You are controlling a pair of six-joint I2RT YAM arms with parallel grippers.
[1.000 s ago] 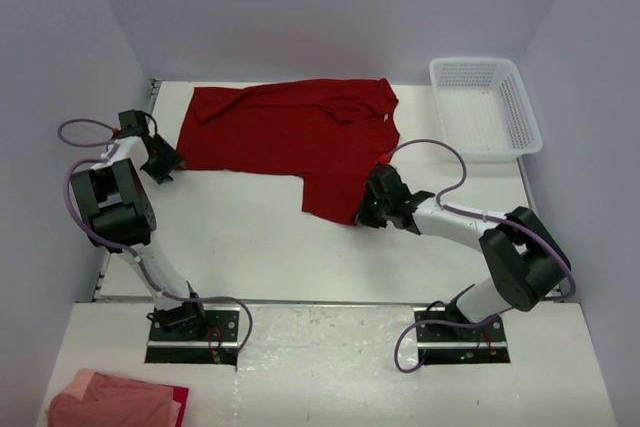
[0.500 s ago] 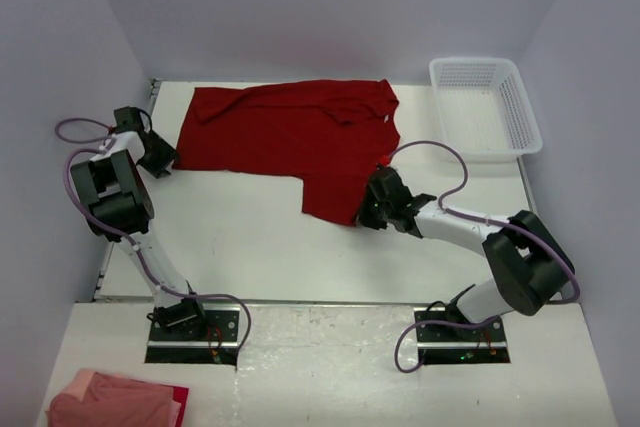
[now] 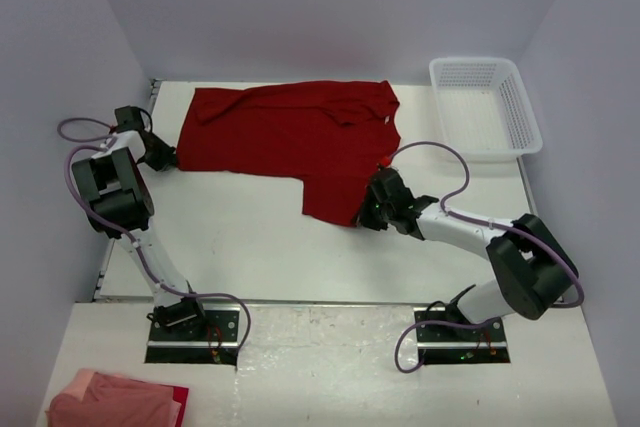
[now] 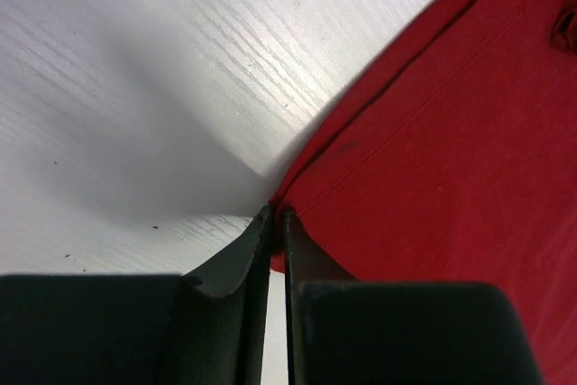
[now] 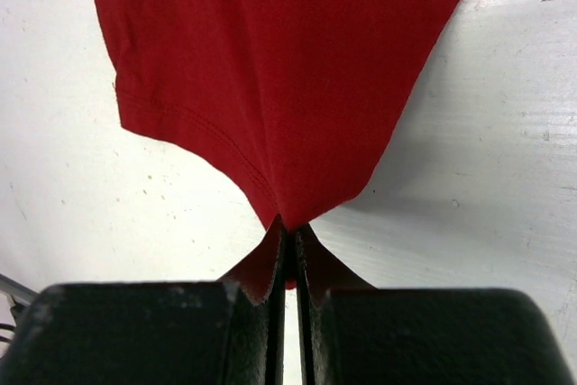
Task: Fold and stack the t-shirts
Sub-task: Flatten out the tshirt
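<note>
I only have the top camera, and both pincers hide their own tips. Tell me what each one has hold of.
Observer: In the left wrist view, the left pincer has its jaws nearly together on a corner of the red t-shirt. A sliver of red shows between them.
Operator: Now the right one.
Observer: In the right wrist view, the right pincer is shut on the shirt's edge. The cloth is drawn to a peak at its tips.
Operator: Say which edge.
Observer: A stitched hem runs into that grip from the left of the view.
</note>
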